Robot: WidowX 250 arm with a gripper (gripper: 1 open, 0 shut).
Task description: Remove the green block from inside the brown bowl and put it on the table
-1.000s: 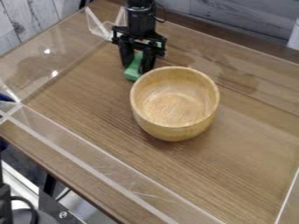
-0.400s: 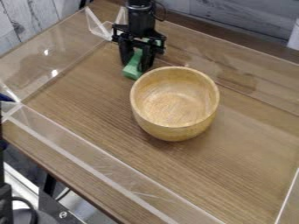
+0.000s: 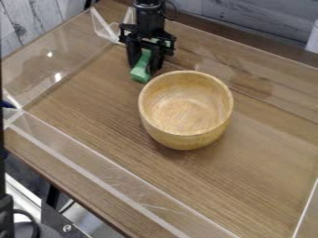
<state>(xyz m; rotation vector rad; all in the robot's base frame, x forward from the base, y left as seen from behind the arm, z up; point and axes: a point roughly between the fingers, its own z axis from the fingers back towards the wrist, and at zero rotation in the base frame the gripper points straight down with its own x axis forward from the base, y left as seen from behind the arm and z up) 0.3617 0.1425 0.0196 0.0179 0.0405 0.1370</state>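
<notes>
— One thing sits in my end effector (image 3: 145, 63): the green block (image 3: 143, 67), a small matte bar of bright green, standing roughly upright between my black fingers, which are clamped tight against its sides.

— Where is it relative to the bowl?

— Outside it. The brown bowl (image 3: 185, 109) is a round, light tan wooden piece with a thick rim and smooth grain, and it holds nothing. The block is at about eleven o'clock from the bowl, just beside the rim, with its lower end down at the desk (image 3: 87, 130) surface; I cannot tell whether it actually touches.

— And the surface?

— Brown wood grain, wide and flat, bordered by low acrylic walls (image 3: 74, 177) that are clear and glossy. My end effector points straight down over the block.
</notes>
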